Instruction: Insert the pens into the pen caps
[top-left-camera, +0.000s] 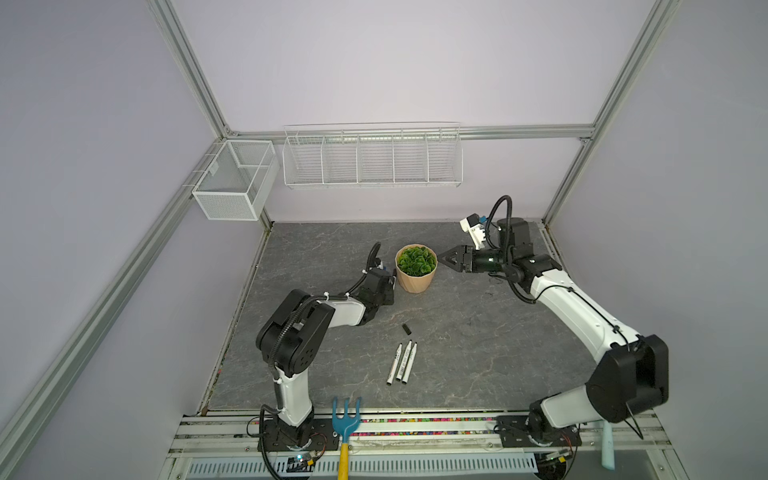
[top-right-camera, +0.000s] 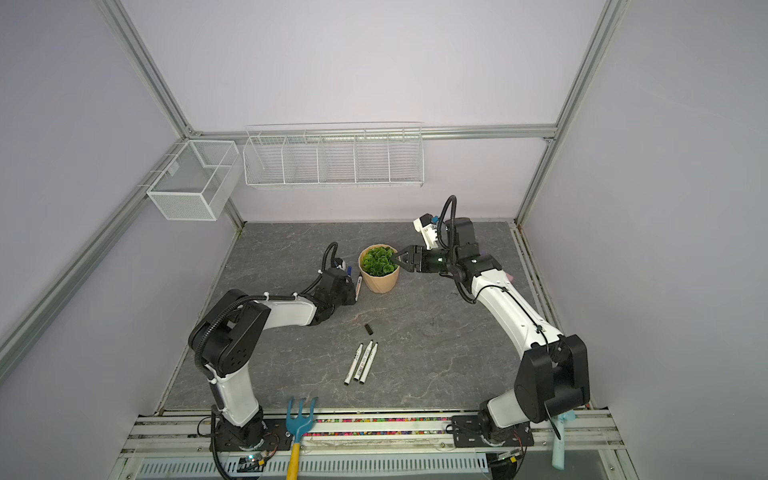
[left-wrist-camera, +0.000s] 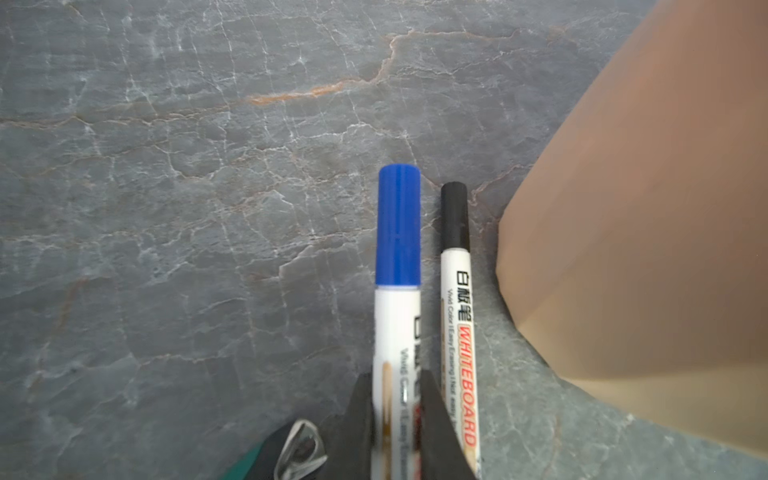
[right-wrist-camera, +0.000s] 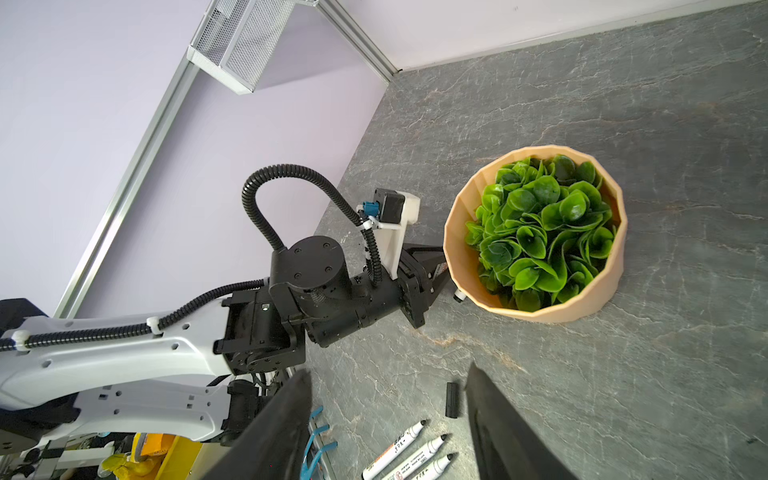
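Note:
My left gripper (left-wrist-camera: 397, 382) is shut on the white barrel of a pen wearing the blue pen cap (left-wrist-camera: 398, 224), low over the table beside the pot. Right beside it a second pen (left-wrist-camera: 457, 324) with a black cap (left-wrist-camera: 454, 216) lies on the table; both also show in a top view, the blue cap (top-right-camera: 349, 270) and the black-capped pen (top-right-camera: 358, 286). Three uncapped pens (top-left-camera: 401, 362) lie side by side mid-table. A loose black pen cap (top-left-camera: 407, 329) lies just beyond their tips. My right gripper (top-left-camera: 442, 257) hangs open and empty to the right of the pot, above the table.
A tan pot (top-left-camera: 415, 282) with a green plant stands mid-table between the two grippers. A blue garden fork (top-left-camera: 345, 415) with a yellow handle lies at the front edge. A wire rack (top-left-camera: 372, 156) hangs on the back wall and a mesh box (top-left-camera: 235, 178) on the left wall. A metal ring on a green part (left-wrist-camera: 301, 449) shows beside the left fingers.

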